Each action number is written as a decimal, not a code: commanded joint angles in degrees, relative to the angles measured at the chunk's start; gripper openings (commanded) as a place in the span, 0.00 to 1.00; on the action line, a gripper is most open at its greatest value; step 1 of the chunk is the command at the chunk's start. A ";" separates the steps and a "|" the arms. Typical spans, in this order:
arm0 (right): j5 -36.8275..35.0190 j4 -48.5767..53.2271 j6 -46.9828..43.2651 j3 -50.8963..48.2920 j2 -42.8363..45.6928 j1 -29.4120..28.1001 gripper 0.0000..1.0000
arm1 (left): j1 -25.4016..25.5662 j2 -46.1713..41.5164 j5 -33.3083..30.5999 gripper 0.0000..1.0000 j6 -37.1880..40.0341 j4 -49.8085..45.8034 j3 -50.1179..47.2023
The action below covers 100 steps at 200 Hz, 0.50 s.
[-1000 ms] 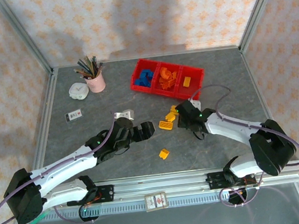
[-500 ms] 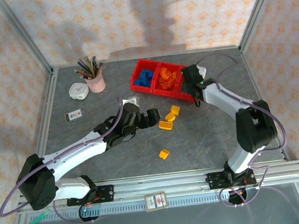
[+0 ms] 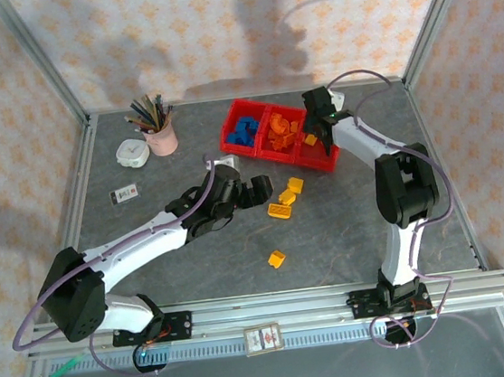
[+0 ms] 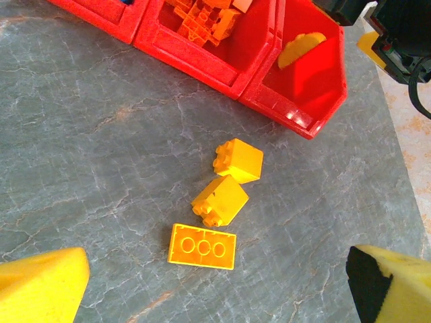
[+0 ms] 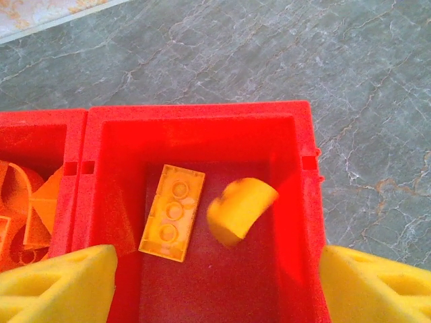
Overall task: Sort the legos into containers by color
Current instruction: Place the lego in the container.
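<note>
Under the right pincer (image 5: pixel 215 286), the bin (image 5: pixel 202 113) is glossy red plastic, the legos (image 5: pixel 174 210) smooth yellow plastic. Pads (image 5: pixel 60 282) matt, spongy. Table (image 5: pixel 269 47) matt, stone-veined.

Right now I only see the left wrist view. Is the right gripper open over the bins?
Observer: Yes. The right gripper is above the rightmost bin, fingers spread wide.
Operator: I see a curved piece in that bin. Anything else in there?
Observer: A flat yellow plate lies beside it on the bin floor.
Operator: I count three loose bricks ahead of me. Any more?
Observer: A fourth brick sits alone, toward the near edge of the table.
</note>
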State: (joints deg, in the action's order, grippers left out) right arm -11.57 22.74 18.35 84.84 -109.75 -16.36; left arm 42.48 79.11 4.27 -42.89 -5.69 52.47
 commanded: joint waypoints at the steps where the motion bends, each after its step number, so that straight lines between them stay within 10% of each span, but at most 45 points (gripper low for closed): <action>1: 0.35 1.96 -0.66 -1.34 4.46 -0.93 0.79 | -0.42 -1.27 0.77 0.99 1.50 0.43 1.48; 100: 9.12 -1.47 5.55 -21.91 20.06 -11.05 0.82 | -0.57 -13.30 -1.52 0.99 -1.53 -1.10 -7.82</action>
State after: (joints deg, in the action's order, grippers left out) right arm -4.32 22.26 20.58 66.59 -92.05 -25.76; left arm 42.37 68.84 4.36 -43.51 -5.76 47.18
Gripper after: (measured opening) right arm 0.814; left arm 0.992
